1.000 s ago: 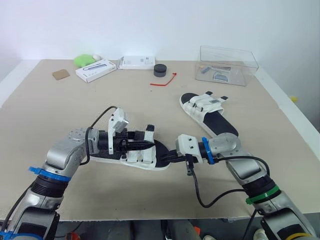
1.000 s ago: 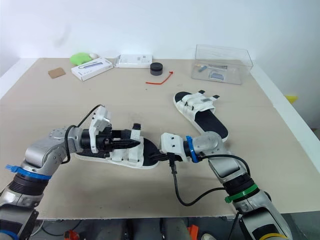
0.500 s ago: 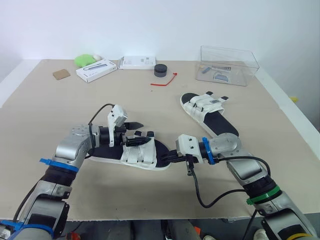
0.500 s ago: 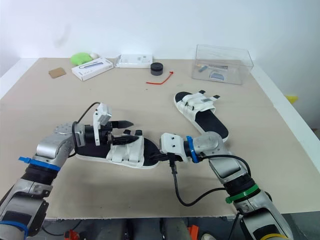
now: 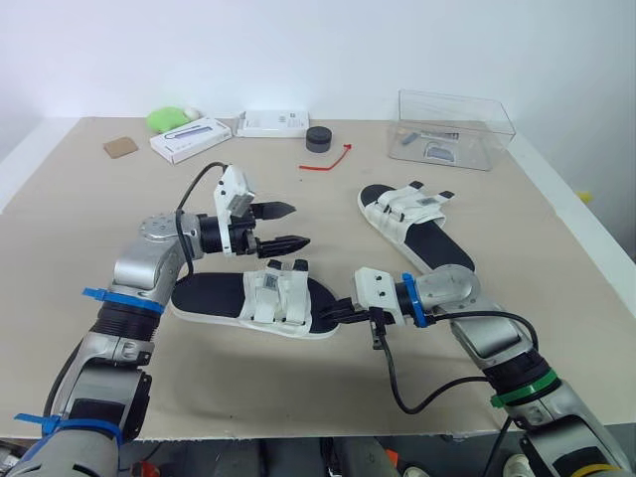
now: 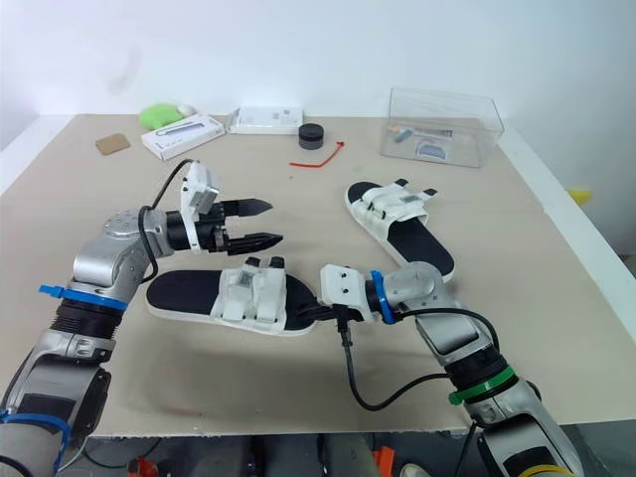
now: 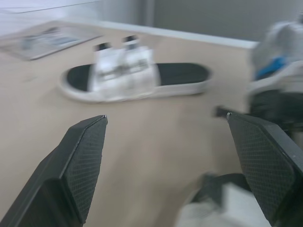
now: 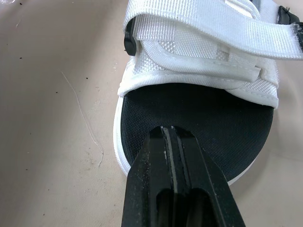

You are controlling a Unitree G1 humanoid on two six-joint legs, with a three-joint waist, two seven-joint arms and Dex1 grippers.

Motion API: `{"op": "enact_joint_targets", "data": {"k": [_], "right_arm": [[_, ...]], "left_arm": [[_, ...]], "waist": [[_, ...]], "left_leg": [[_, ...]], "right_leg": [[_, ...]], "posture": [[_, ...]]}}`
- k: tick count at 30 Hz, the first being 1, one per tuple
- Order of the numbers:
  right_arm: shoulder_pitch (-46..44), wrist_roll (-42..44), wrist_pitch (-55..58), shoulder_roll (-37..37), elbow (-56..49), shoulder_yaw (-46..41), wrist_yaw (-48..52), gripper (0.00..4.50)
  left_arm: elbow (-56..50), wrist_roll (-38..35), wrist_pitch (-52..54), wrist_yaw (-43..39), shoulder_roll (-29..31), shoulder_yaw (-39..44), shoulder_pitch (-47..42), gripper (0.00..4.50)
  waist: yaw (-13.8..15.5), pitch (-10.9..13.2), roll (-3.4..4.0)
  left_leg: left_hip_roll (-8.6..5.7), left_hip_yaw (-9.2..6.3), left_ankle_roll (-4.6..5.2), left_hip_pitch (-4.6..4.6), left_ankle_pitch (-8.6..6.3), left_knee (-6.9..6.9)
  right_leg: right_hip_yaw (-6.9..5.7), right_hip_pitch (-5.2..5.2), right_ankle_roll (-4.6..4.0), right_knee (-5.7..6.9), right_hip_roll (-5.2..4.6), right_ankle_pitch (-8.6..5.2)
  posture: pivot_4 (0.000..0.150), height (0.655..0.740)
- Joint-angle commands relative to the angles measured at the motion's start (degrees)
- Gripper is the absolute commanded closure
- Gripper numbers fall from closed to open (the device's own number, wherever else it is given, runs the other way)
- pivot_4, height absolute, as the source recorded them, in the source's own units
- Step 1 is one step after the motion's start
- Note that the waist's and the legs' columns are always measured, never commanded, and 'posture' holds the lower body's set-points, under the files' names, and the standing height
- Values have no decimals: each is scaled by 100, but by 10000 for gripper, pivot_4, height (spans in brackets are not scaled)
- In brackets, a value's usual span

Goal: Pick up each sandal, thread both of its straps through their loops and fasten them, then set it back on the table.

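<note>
The near sandal [image 5: 224,295], black footbed with white straps [image 5: 274,296], lies flat on the table in front of me. Its two straps sit across the upper, black tips pointing away. My left gripper [image 5: 298,226] hovers open a little above and beyond those straps, holding nothing; its fingers [image 7: 80,156] stand wide apart. My right gripper [image 5: 338,313] is shut, its tips [image 8: 171,130] resting on the near sandal's end over the black footbed [image 8: 199,113]. The second sandal [image 5: 412,224] lies further back on the right, also in the left wrist view [image 7: 135,78].
At the back stand a clear plastic box [image 5: 454,129], two white boxes [image 5: 191,138] [image 5: 273,123], a black round pot [image 5: 318,139], a red tie [image 5: 328,161], a green object [image 5: 167,119] and a brown card [image 5: 120,147]. The table's front edge runs just under my arms.
My left gripper has come out of the near sandal's straps, lifted up and back, and opened. The sandal now lies flat. The right gripper has stayed at the sandal's end.
</note>
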Motion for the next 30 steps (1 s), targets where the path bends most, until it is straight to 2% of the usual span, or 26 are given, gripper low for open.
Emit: {"op": "enact_joint_targets", "data": {"k": [1,2,4,7,9,11,12,13,21,30], "right_arm": [[36,-91,65,-26,0,26,-37,45000],[47,-90,70,-29,-15,24,-44,45000],[74,-88,81,-43,-39,14,-62,45000],[102,-83,97,-68,-63,1,-71,45000],[117,-81,114,-80,-90,-7,-78,45000],[99,-81,134,-79,-87,-18,-93,45000],[94,-82,140,-79,-88,-23,-98,45000],[93,-80,151,-78,-94,-26,-104,45000],[162,-73,197,-78,-193,-23,-171,45000],[159,-81,168,-49,-145,-11,-213,45000]], "left_arm": [[-178,-29,145,-254,-59,-140,-62,3456],[-142,46,97,-315,-62,-215,-42,3456],[-41,131,100,-432,-88,-350,-26,8444],[130,207,111,-538,-179,-456,-85,20605],[246,191,306,-738,-213,-586,-168,27068],[355,-28,832,-1001,-263,-642,-342,34747],[403,20,961,-1195,-208,-766,-388,41200],[483,54,1081,-1314,-173,-831,-428,44085],[1481,861,578,-1659,76,-1158,-677,44085],[2550,1373,11,-1578,69,-1061,-1003,44085]], "waist": [[0,0,0],[0,0,0],[0,0,0],[0,0,0],[0,0,0],[0,0,0],[-1,0,0],[-1,0,0],[-1,0,0],[0,0,0]], "left_leg": [[0,0,0,1,0,0],[0,0,0,2,0,1],[0,0,0,1,0,2],[0,0,0,1,0,2],[0,-1,0,1,0,2],[-1,0,0,0,0,2],[-1,-1,0,-1,0,4],[-5,-1,0,-2,0,5],[-5,-3,1,-1,0,5],[-4,-2,1,1,0,5]], "right_leg": [[0,1,0,0,0,0],[0,1,1,0,0,0],[0,1,2,0,1,0],[1,1,3,0,4,-1],[0,1,3,0,4,-1],[0,0,6,0,5,-3],[-1,1,10,0,5,-6],[-1,0,11,0,7,-6],[-2,0,8,0,15,-8],[-2,1,9,0,16,-9]], "posture": [[1500,7400],[1500,7400],[1500,7400],[1500,7400],[1500,7400],[1500,7400],[1500,7400],[1500,7400],[1500,7400],[1500,7400]]}}
